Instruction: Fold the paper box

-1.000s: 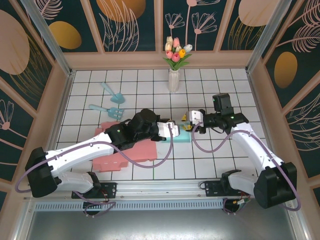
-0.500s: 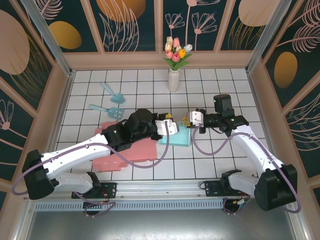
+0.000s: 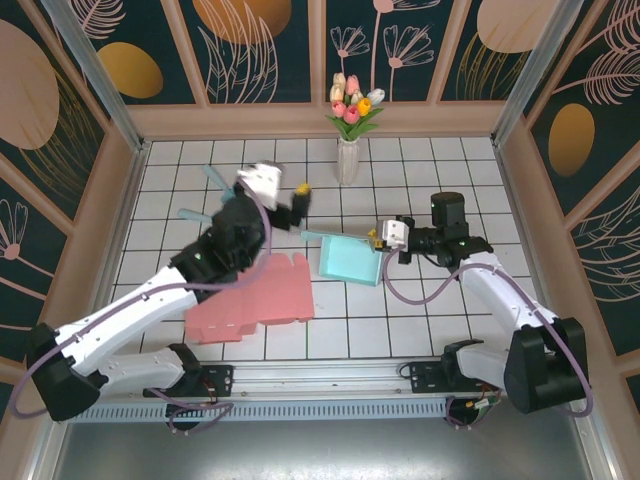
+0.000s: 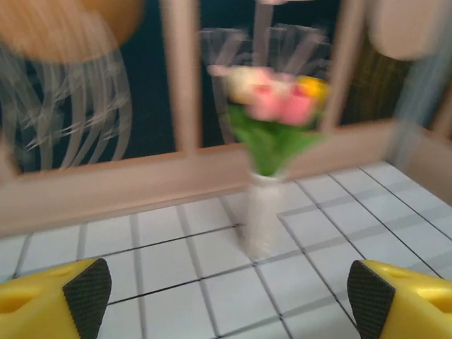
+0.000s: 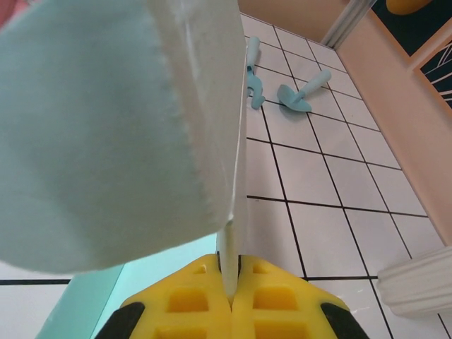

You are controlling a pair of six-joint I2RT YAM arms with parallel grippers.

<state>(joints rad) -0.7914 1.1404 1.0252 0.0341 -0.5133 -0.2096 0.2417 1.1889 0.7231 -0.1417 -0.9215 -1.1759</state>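
My right gripper (image 3: 374, 239) pinches shut on the right edge of the teal paper box (image 3: 348, 262), which sits mid-table just beside the flat pink cardboard sheet (image 3: 255, 298), while my left gripper (image 3: 290, 192) hangs wide open, empty, facing the tulip vase (image 3: 347, 150).

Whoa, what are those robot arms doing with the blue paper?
They are trying to fold a paper box. The right arm's fingers are shut tight on one edge of the light blue paper box, which lies near the middle of the tiled table and has raised sides. The left arm's fingers are wide open and empty, up in the air, pointing toward the flower vase. A flat pink paper sheet lies on the tiles under the left arm.
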